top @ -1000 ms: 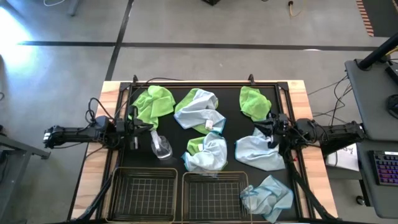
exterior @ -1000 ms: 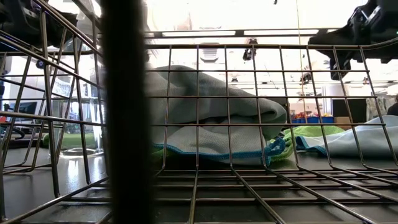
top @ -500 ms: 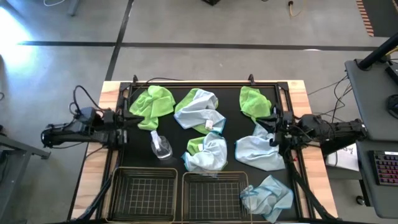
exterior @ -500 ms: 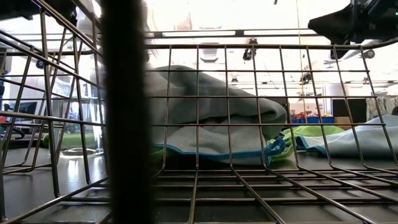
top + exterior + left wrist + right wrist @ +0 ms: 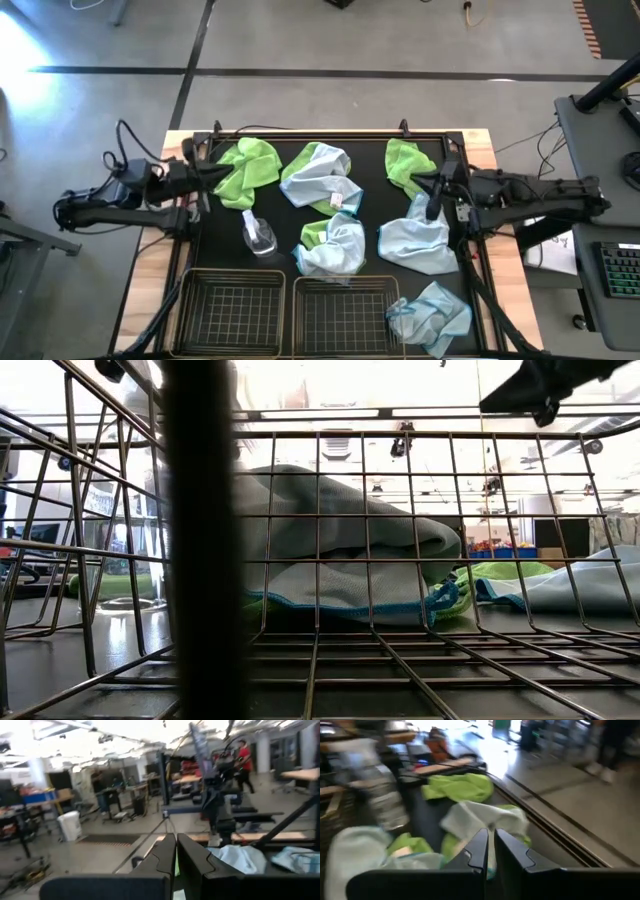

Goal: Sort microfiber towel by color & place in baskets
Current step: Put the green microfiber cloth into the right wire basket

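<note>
High view shows both baskets, the left one (image 5: 232, 312) and the right one (image 5: 343, 312), at the near edge of the table (image 5: 152, 268) with nothing in them, so the sorting looks barely begun. The towels lie loose on the black mat: lime green ones (image 5: 246, 166) at the far side, pale blue ones (image 5: 322, 175) mid-table (one blue (image 5: 432, 312) just beside the right basket). The left tool (image 5: 208, 172) hangs near a green towel, fingers together and empty; the right tool (image 5: 432, 200), fingers nearly together, holds nothing

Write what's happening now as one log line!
left gripper: shut, empty | right gripper: shut, empty | towels: on table | baskets: empty
</note>
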Tool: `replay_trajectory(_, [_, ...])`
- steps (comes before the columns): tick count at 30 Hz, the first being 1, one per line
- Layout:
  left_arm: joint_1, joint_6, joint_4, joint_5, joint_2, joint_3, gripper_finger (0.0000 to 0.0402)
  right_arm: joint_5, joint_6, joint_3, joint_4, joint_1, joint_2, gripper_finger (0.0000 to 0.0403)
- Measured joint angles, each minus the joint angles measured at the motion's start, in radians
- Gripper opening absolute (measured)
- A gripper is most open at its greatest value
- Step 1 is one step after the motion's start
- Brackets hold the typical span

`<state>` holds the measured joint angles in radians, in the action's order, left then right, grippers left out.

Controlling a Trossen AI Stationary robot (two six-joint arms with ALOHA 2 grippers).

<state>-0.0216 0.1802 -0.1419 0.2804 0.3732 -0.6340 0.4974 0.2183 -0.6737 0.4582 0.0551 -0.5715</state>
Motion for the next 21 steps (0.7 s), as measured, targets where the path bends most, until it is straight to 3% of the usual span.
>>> replay_trajectory(7, [0.000,-0.093,-0.083,0.045,0.086,-0.081,0.0002,0.026,0.252,-0.152,0.338,-0.052,-0.145,0.0028])
replay_trajectory(21, [0.000,-0.123,-0.275,0.043,0.093,-0.190,0.0002,0.026,0.410,-0.242,0.506,-0.232,-0.341,0.0028])
